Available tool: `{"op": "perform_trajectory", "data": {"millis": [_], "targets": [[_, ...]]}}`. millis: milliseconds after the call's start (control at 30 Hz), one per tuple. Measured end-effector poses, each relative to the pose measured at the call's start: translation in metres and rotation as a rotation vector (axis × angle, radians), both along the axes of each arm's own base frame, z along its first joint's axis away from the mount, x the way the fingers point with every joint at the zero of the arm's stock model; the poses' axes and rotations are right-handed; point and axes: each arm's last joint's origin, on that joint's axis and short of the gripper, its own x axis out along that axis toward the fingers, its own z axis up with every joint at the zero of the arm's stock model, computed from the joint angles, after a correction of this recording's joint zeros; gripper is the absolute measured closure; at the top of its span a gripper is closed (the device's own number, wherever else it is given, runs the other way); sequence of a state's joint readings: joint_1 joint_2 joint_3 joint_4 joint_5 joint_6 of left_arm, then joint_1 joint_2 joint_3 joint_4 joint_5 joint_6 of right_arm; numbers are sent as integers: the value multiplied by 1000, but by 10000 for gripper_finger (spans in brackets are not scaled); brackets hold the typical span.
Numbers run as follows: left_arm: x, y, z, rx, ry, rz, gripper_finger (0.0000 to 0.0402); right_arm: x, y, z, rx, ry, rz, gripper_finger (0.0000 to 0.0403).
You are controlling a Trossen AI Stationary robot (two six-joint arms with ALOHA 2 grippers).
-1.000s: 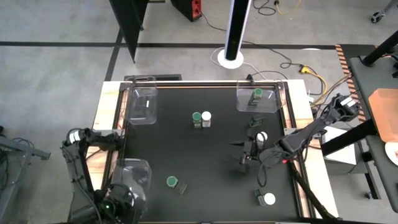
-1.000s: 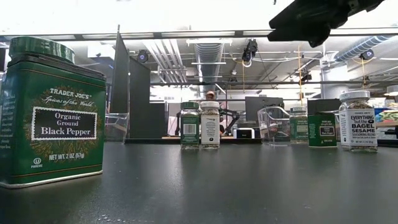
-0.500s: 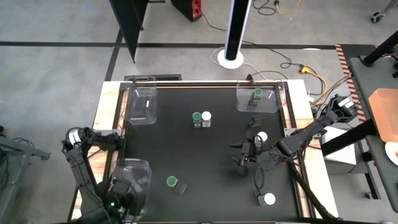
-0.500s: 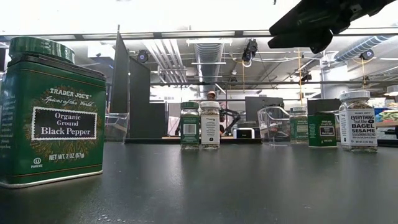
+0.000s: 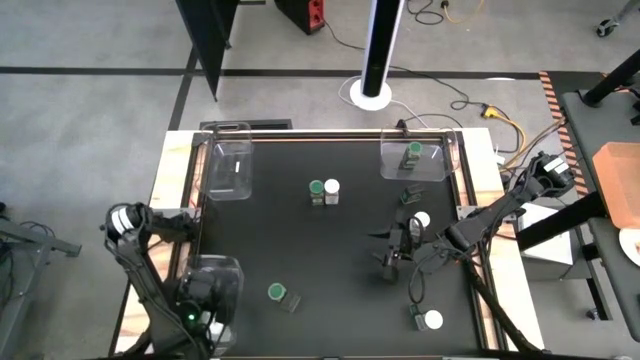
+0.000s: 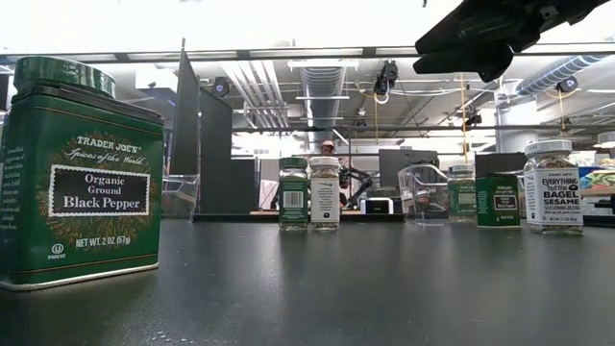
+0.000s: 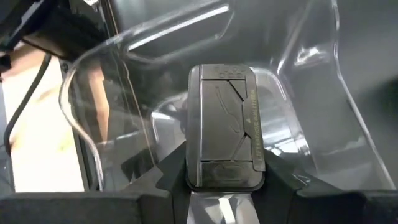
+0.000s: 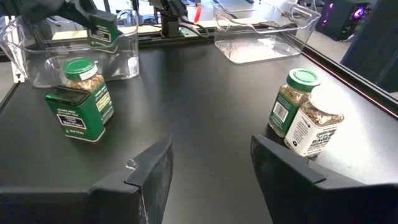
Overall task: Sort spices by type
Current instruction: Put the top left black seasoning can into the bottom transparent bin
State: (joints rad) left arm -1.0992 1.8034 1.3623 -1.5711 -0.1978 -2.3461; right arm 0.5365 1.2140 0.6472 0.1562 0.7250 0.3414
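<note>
Left arm shifted slightly; left gripper (image 7: 225, 186) clamps a dark tin (image 7: 226, 124) inside the near-left clear tray (image 5: 222, 272). Far-right tray (image 5: 440, 165) holds one green-lidded jar (image 5: 414, 151). Far-left tray (image 5: 231, 170) shows no jar. Right gripper (image 5: 392, 258) hangs over the desk (image 5: 330, 250), fingers apart, holding nothing.

Grey floor (image 5: 90, 110), black tape lines, white pole (image 5: 381, 45), cables; ceiling ducts (image 6: 322, 86) overhead.
</note>
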Motion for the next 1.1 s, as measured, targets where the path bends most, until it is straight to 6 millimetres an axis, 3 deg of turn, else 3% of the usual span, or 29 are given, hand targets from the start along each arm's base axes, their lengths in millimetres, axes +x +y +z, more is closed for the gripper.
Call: {"op": "perform_trajectory", "data": {"millis": [1100], "targets": [[5, 5, -24, 71, -31, -27, 286, -1, -1, -2, 0, 6, -2, 200]]}}
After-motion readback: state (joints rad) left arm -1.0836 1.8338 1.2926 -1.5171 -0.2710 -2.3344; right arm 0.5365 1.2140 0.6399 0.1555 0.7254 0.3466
